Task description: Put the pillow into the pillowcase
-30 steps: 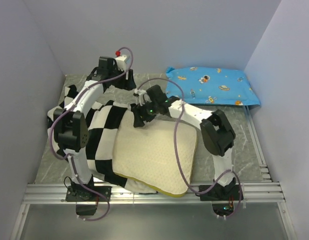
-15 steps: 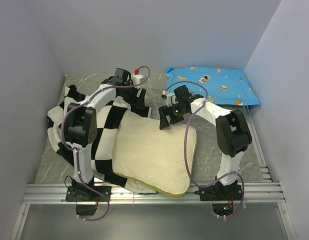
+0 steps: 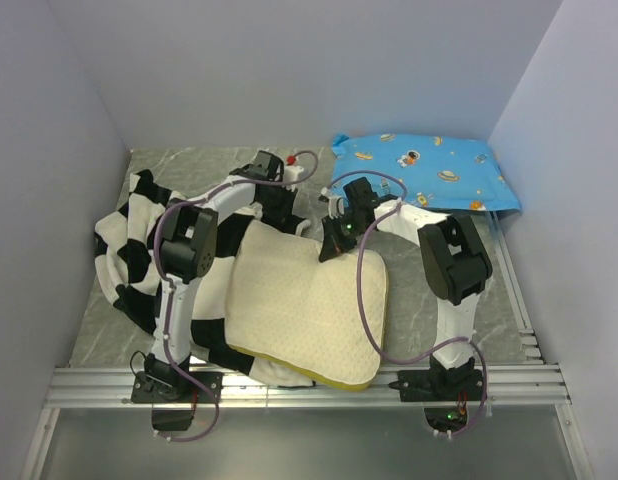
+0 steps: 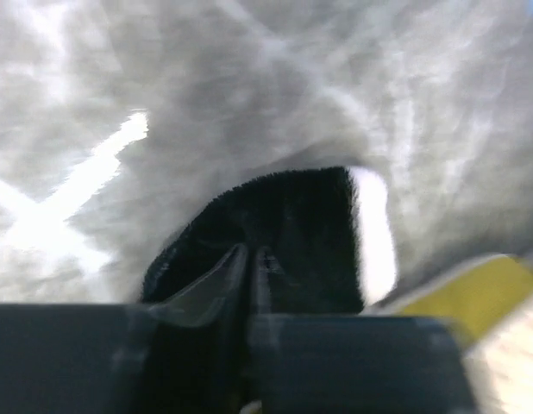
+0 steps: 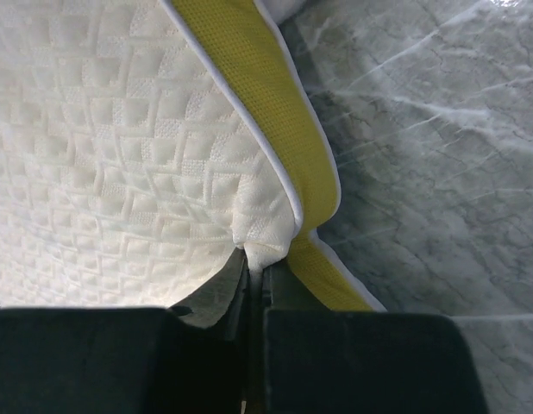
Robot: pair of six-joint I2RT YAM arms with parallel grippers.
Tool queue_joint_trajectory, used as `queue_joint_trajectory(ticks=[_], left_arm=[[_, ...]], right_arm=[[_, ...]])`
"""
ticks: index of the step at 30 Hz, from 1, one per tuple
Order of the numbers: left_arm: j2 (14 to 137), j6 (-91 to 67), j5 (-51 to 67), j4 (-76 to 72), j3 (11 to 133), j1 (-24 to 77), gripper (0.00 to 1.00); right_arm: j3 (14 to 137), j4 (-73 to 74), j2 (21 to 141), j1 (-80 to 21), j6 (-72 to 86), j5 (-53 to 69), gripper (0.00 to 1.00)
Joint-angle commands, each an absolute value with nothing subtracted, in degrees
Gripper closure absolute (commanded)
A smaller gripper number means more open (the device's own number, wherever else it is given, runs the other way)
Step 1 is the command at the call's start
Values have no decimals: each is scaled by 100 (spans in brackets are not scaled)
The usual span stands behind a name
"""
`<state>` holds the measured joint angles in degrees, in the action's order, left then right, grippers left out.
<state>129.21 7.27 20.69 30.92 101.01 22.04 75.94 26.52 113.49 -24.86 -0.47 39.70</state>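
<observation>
The cream pillow (image 3: 304,305) lies mid-table, its left side overlapping the black and white checkered pillowcase (image 3: 139,250), which is bunched up on the left. My left gripper (image 3: 292,213) sits at the pillow's far left corner. In the left wrist view it (image 4: 252,254) is shut on a black fold of the pillowcase (image 4: 292,216), with the pillow's yellow edge (image 4: 478,289) just to the right. My right gripper (image 3: 332,245) is at the pillow's far edge. In the right wrist view it (image 5: 256,263) is shut on a pinch of the dotted cream pillow (image 5: 103,155) beside its yellow edge band (image 5: 266,112).
A blue cartoon-print pillow (image 3: 424,170) lies at the back right against the wall. Grey marbled tabletop (image 3: 439,270) shows to the right of the pillow. Pale walls close in the left, back and right sides, and a metal rail (image 3: 309,385) runs along the near edge.
Both grippers went from open to shut. The left gripper came down and right onto the pillowcase edge. The right gripper moved right along the pillow's far edge and pinched it.
</observation>
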Motion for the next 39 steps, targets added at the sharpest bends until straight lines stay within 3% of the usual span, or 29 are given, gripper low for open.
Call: queue_joint_trajectory(ticks=[1, 8, 15, 23, 26, 27, 29, 33, 35, 39], left_arm=[[13034, 354, 3123, 3217, 10231, 2346, 97], [12569, -1528, 4542, 1997, 10195, 2803, 100], [12744, -3004, 4641, 582, 10424, 3208, 100], [13271, -3990, 4569, -535, 10266, 2980, 100], [12895, -3562, 4518, -168, 10152, 2611, 61], [12702, -3081, 4439, 251, 10082, 2428, 43], [12061, -2359, 4071, 902, 10089, 2286, 34], [10945, -356, 2378, 3080, 10143, 2171, 31], [10329, 129, 1558, 3558, 9740, 2171, 32], [9643, 238, 1047, 3894, 8756, 2241, 37]], right_arm=[[7401, 2059, 11092, -2566, 307, 4140, 100], [7321, 1609, 10627, -2803, 685, 4061, 100], [7207, 1310, 10196, -2909, 1045, 4008, 100], [6768, 888, 9932, -2777, 1134, 3437, 100], [6724, 835, 10010, -2707, 1134, 3208, 100], [6715, 783, 10046, -2672, 1151, 3217, 100], [6741, 739, 10212, -2567, 1221, 3278, 100], [6785, 598, 10371, -2496, 1344, 3436, 100], [6759, 519, 10397, -2487, 1449, 3515, 100], [6732, 378, 10433, -2496, 1661, 3752, 100]])
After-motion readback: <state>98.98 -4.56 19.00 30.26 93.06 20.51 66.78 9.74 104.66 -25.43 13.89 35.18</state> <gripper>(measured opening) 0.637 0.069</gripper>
